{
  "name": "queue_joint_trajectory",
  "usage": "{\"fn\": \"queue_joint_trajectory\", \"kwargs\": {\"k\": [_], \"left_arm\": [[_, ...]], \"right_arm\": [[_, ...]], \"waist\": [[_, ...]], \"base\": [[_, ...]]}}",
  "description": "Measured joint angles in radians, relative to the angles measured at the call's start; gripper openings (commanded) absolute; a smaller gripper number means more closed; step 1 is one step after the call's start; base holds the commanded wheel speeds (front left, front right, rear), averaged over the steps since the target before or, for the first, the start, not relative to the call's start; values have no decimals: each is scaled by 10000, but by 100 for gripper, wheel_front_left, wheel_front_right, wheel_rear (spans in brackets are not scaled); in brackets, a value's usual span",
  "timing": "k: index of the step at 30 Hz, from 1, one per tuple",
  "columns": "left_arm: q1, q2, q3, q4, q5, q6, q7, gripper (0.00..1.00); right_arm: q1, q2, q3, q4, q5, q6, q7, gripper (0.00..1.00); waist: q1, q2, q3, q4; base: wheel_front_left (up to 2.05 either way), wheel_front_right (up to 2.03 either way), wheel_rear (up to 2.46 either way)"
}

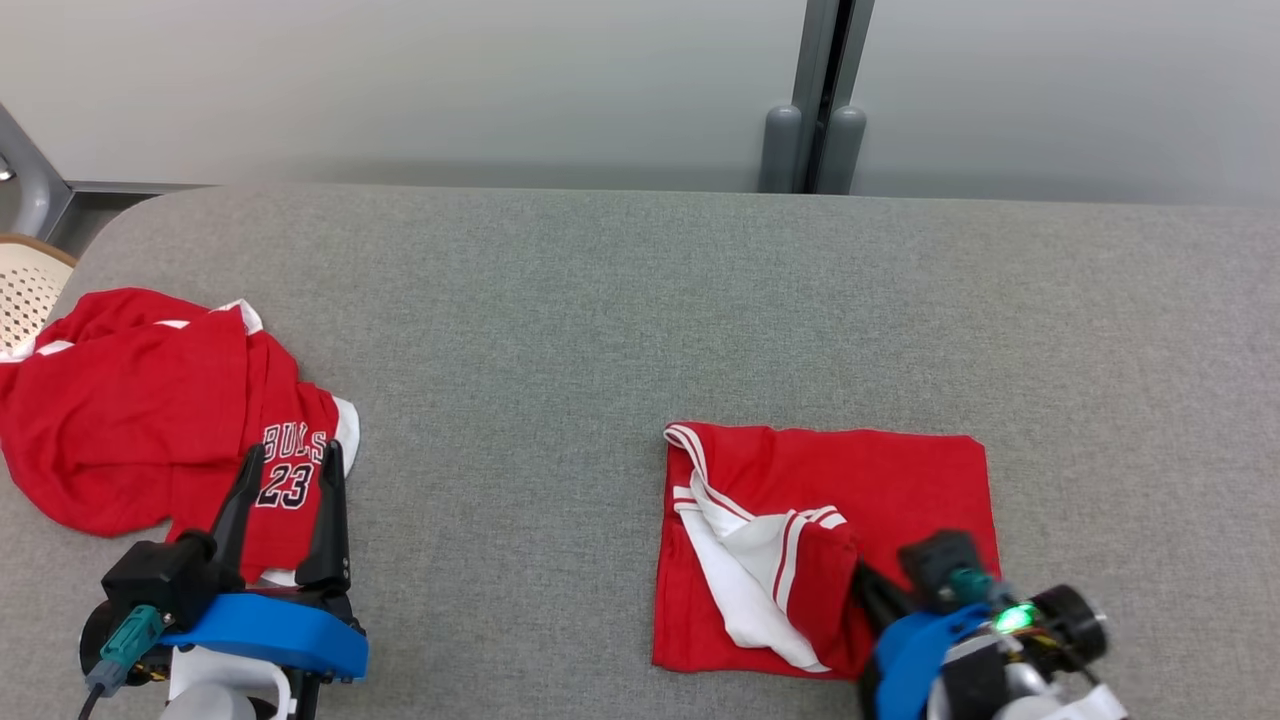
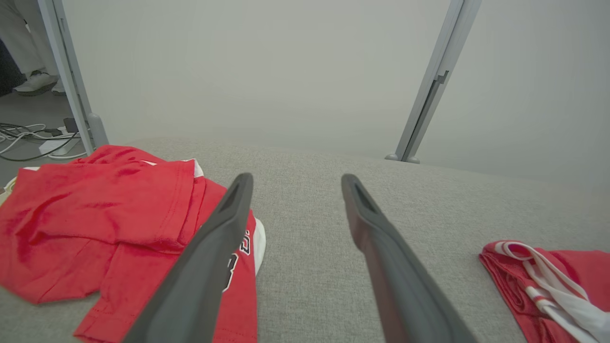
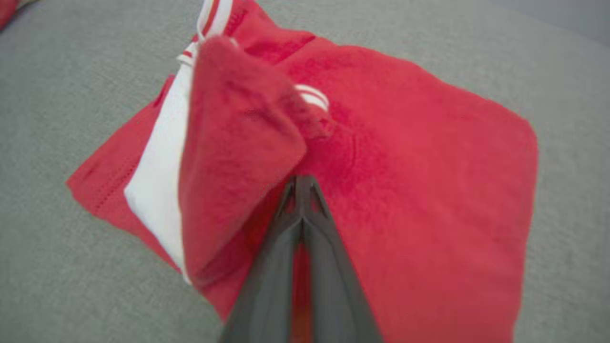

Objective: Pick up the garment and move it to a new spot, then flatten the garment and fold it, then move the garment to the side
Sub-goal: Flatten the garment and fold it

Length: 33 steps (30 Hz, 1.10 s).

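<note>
Two end effectors sit at the lower edge of the head view, each with two dark fingers. Left end effector (image 1: 292,450) (image 2: 296,177): fingers spread apart, holding nothing, poised over the near edge of the jersey (image 1: 130,420) (image 2: 95,214). Right end effector (image 1: 860,575) (image 3: 300,178): fingers drawn together, with the tips against the red cloth of the garment (image 1: 880,480) (image 3: 405,166) under a raised flap. Whether any cloth is pinched between them cannot be told.

Two red pieces of clothing lie well apart on one grey tabletop (image 1: 560,300). The garment is folded into a rough rectangle right of centre, close to the near edge. Its white lining and white-striped trim show along its left side, where the flap stands up. The jersey is crumpled at the far left, has white trim, and partly overhangs the tabletop's left edge.

The one readable marking is "BULLS" over "23" (image 1: 293,465), in dark letters outlined in white on the jersey's near part. In the left wrist view a finger largely covers it.

Two grey posts stand side by side behind the tabletop.
</note>
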<state>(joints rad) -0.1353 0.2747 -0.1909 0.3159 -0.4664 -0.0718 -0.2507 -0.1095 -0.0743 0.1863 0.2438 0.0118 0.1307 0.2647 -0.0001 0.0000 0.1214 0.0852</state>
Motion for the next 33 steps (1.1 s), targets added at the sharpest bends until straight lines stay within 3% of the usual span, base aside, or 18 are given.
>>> {"fn": "queue_joint_trajectory", "kwargs": {"k": [5,12,16,20,21,22,23,28,33], "left_arm": [[1,52,-56,-56,0,8,31,100],[54,96,-88,-79,-56,52,42,100],[120,111,-79,-115,-88,109,42,100],[225,130,-40,-194,-140,186,40,100],[260,140,-23,-209,-163,194,40,100],[293,142,-13,-211,-163,199,35,100],[326,142,2,-215,-163,226,27,100],[518,136,36,-242,-169,314,13,100],[652,138,84,-284,-192,403,-8,100]], "right_arm": [[-162,140,1965,510,485,0,-115,0],[-346,226,4573,186,2332,0,203,0],[-529,201,4683,-345,2742,0,207,0],[-536,109,3662,-1014,2627,-2,-270,1],[-523,111,3319,-1218,2504,0,-435,15],[-494,113,2938,-1402,2389,0,-610,64],[-435,123,2512,-1601,2217,0,-832,100],[40,182,355,-2554,1818,-2,-1818,100],[407,217,-1035,-2957,1409,-2,-1877,100]], "waist": [[0,0,-57,0],[0,0,-137,-6],[0,0,-175,-28],[0,0,-200,-76],[0,0,-212,-94],[0,0,-228,-114],[1,0,-261,-135],[2,0,-462,-254],[2,0,-653,-462]], "base": [[0,0,0],[0,0,0],[0,0,0],[0,0,0],[0,0,0],[0,0,0],[0,0,0],[0,0,0],[0,0,0]]}}
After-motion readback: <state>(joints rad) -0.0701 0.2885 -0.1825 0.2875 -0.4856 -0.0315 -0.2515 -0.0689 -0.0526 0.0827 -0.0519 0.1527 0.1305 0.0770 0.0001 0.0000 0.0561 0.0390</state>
